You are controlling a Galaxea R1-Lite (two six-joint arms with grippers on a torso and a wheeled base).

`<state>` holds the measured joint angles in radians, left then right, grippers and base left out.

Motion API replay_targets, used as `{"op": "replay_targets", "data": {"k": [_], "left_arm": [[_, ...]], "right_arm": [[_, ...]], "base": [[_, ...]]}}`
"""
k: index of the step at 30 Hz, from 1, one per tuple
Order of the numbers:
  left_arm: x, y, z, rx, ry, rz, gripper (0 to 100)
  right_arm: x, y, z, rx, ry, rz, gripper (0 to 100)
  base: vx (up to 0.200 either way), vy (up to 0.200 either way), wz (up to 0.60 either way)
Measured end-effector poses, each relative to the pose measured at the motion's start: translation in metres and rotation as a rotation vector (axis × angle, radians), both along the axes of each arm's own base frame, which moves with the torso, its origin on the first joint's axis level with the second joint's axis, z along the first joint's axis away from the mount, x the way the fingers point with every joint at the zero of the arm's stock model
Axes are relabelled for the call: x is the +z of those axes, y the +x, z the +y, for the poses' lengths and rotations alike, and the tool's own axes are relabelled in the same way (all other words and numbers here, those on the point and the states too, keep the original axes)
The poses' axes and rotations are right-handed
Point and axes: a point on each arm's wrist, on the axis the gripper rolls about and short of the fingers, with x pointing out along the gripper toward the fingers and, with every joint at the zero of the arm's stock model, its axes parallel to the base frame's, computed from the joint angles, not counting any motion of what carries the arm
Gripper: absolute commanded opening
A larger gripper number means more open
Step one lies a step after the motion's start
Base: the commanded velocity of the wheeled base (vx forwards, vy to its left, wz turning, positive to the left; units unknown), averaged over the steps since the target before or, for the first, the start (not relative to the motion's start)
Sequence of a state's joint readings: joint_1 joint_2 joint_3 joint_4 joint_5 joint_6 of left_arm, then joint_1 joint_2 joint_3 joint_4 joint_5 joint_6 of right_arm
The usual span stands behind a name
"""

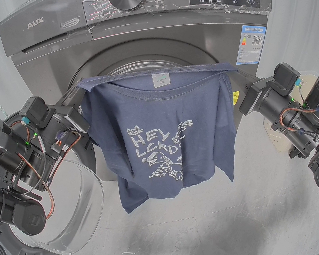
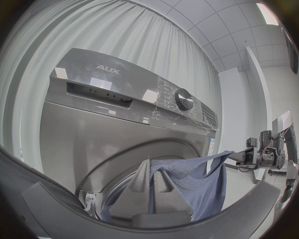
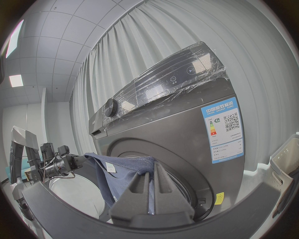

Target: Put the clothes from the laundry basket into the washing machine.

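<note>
Pale grey floor [image 1: 207, 226] carrying grey front-loading washing machine [image 1: 58, 66], standing before white curtain [image 1: 300, 12]. Machine's round glass door [image 1: 73, 211] hanging open toward robot's left. White perforated laundry basket [image 1: 277, 137] sitting on floor just beside machine's right side.

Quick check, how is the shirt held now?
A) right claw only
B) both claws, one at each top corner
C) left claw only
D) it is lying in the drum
B: the left claw and right claw each pinch a top corner of the shirt, which hangs spread before the washer.
</note>
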<state>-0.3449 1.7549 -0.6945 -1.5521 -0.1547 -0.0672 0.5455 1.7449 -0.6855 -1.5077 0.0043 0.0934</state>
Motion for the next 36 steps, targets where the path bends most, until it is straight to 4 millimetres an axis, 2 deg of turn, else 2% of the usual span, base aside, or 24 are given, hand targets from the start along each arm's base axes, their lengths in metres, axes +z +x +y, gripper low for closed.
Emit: {"op": "replay_targets", "data": {"k": [12,18,22,27,36], "left_arm": [[-0.001,0.000,0.000,0.000,0.002,0.003,0],[-0.009,0.002,-0.003,-0.007,0.011,0.029,0],[-0.019,0.006,-0.009,-0.022,0.024,0.064,0],[-0.035,0.009,-0.027,-0.069,0.044,0.111,0],[-0.051,0.009,-0.052,-0.139,0.066,0.154,0]], "right_arm": [[0.003,0.000,0.000,0.000,0.007,-0.011,0],[-0.001,-0.001,0.001,0.006,0.004,0.004,0],[-0.010,-0.002,0.005,0.019,-0.010,0.039,0],[-0.030,-0.001,0.011,0.039,-0.041,0.102,0],[-0.067,-0.004,0.042,0.100,-0.057,0.233,0]], "base": [[0.000,0.000,0.00],[0.000,0.000,0.00],[0.000,0.000,0.00],[0.000,0.000,0.00],[0.000,0.000,0.00]]}}
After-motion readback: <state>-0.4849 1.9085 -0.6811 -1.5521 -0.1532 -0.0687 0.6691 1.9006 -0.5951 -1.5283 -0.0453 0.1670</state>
